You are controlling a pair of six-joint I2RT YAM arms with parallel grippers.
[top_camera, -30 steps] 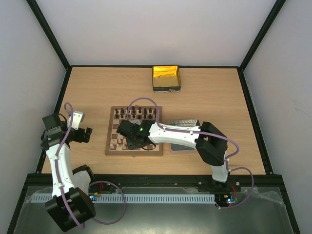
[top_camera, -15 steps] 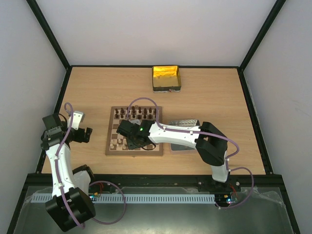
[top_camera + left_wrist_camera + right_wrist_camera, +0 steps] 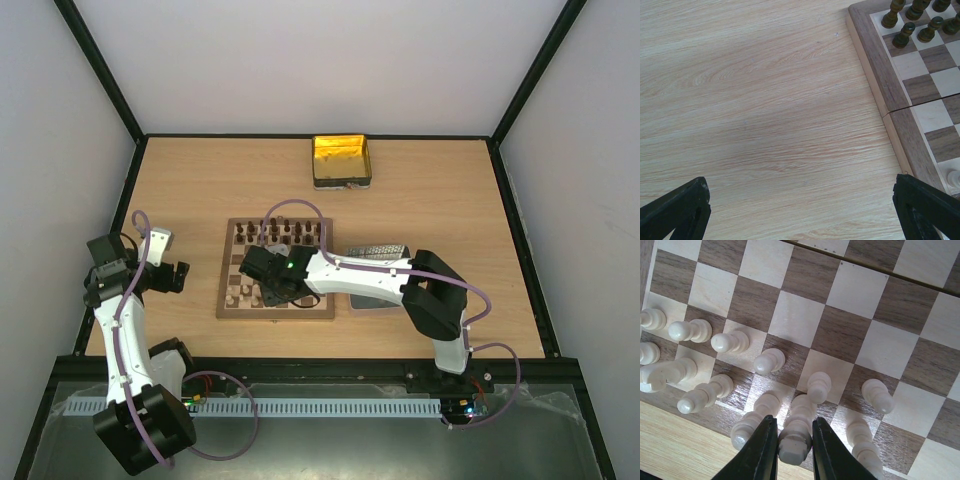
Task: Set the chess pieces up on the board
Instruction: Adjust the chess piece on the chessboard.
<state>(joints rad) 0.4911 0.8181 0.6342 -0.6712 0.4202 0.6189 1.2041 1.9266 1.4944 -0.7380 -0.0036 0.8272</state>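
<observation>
Dark pieces (image 3: 280,232) stood set on the board (image 3: 276,315); cream ranks (image 3: 730,341) looked nearly full. Right gripper (image 3: 794,422) pinched a cream piece (image 3: 794,440) at the back rank. Left gripper (image 3: 800,185) spread wide, empty.

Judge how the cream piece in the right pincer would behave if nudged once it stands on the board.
The cream piece looks tall and slim, so it would probably tip rather than slide. Its turned, round body would likely roll once down. Neighbouring pieces stand close on the board and might be knocked too.
</observation>
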